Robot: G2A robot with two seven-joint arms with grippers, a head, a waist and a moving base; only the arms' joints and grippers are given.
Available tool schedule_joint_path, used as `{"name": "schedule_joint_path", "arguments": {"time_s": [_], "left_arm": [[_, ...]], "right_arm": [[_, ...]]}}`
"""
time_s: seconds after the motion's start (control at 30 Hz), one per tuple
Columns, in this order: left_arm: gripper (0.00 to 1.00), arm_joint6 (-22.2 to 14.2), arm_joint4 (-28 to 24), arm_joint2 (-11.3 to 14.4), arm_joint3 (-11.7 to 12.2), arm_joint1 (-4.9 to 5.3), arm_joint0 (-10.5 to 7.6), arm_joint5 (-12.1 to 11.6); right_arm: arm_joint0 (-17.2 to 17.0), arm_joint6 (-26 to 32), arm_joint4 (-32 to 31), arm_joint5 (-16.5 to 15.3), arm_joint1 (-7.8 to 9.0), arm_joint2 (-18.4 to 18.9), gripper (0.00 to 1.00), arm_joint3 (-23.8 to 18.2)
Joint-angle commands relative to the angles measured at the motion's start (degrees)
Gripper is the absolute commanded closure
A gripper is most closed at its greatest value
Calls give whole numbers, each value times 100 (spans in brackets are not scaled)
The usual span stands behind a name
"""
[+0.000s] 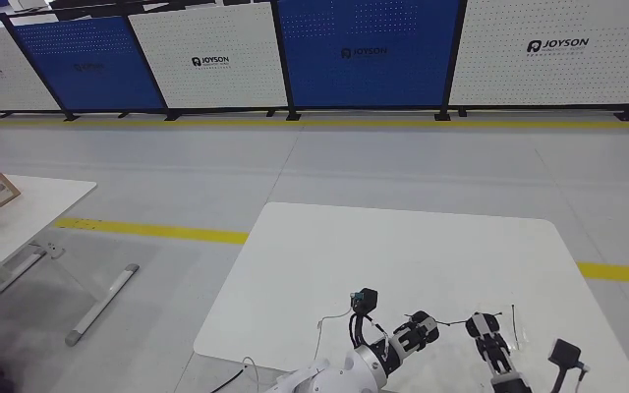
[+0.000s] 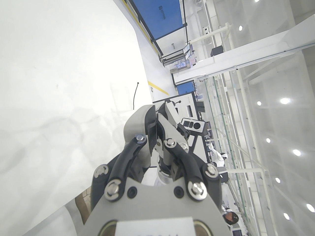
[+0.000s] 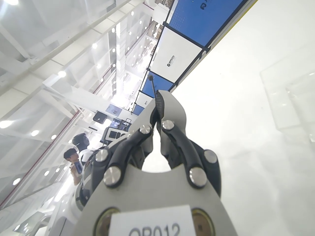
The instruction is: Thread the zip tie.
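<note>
Right wrist view: you had the right gripper (image 3: 158, 97) closed tight on the zip tie (image 3: 152, 85), a thin black strap. A short length stuck out past the fingertips and ended in a small square head, raised clear of the white table (image 3: 246, 148). A clear plastic tray (image 3: 288, 99) sat on the table off to one side.

Top view: both grippers were low over the near edge of the table, with the left gripper (image 1: 428, 322) close to the right one. A fine dark line ran between them. You could not tell from here whether it reached the left fingers.

Left wrist view: your left gripper's pads (image 2: 154, 128) were pressed together with no gap, and it could not be told whether anything sat between them. Beyond it a second zip tie (image 2: 135, 96), also black and slightly curved, lay flat on the table near its edge, touched by neither gripper.
</note>
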Motion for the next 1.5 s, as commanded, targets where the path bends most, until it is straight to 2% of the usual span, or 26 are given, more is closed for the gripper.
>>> {"name": "schedule_joint_path", "arguments": {"time_s": [0.0,0.37,0.67,1.07,1.23,1.47], "left_arm": [[100,0,0,0,0,0,0,0],[100,0,0,0,0,0,0,0],[100,0,0,0,0,0,0,0],[100,0,0,0,0,0,0,0],[100,0,0,0,0,0,0,0],[100,0,0,0,0,0,0,0]], "right_arm": [[-24,-44,-32,-30,-5,14,100,-8],[-101,-344,-203,275,-59,-9,100,-72],[-68,-227,-174,276,-61,-26,100,-67],[-212,-296,-215,16,-91,19,100,-129],[-244,-391,-296,50,-112,11,100,-149],[-82,-271,-318,186,-141,-78,100,-70]]}}
